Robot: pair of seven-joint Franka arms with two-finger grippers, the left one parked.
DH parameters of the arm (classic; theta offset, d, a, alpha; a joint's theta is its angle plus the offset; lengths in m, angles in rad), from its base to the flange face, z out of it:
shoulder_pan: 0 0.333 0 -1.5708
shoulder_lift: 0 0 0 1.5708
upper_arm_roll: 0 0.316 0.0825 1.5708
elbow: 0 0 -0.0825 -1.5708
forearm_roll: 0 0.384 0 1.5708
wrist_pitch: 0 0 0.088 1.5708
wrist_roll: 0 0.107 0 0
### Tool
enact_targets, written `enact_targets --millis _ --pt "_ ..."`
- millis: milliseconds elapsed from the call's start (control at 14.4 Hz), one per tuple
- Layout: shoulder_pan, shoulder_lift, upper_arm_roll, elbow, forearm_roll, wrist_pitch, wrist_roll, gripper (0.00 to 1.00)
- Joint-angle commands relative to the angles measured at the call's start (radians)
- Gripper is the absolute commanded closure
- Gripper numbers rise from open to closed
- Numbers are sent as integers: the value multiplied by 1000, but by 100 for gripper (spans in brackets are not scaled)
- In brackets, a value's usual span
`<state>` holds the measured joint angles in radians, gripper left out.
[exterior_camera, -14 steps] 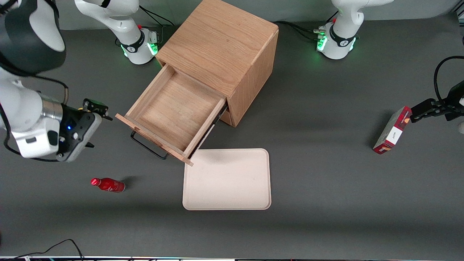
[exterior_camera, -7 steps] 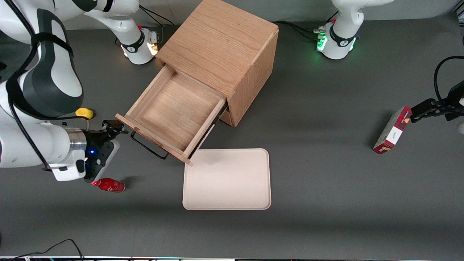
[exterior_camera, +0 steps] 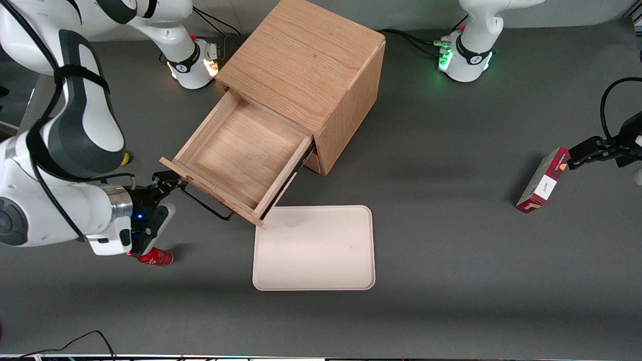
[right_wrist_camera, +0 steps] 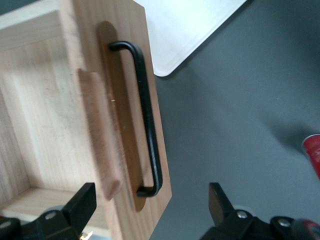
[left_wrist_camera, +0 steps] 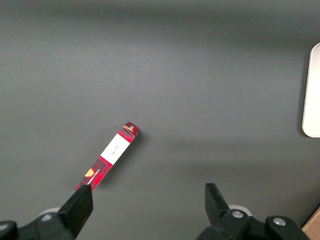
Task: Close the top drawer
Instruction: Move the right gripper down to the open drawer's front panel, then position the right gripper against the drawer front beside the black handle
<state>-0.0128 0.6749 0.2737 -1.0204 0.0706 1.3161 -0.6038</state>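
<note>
The right arm's gripper (exterior_camera: 168,181) has come down within the last second just beside the front panel of the light oak top drawer (exterior_camera: 241,150), which stands fully pulled out of the box-shaped oak cabinet (exterior_camera: 306,65), toward seven o'clock. That looks like lining up for a push. The wrist view adds that the fingers are spread wide, straddling the thin black wire handle (right_wrist_camera: 145,120) without touching it, with the panel edge between them.
</note>
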Motion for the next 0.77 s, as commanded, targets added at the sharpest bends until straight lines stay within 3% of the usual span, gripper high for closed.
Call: enact_targets --millis 0,696 --pt "4 41 -2 17 23 6 48 0" --pt "2 55 -1 -26 60 84 76 0"
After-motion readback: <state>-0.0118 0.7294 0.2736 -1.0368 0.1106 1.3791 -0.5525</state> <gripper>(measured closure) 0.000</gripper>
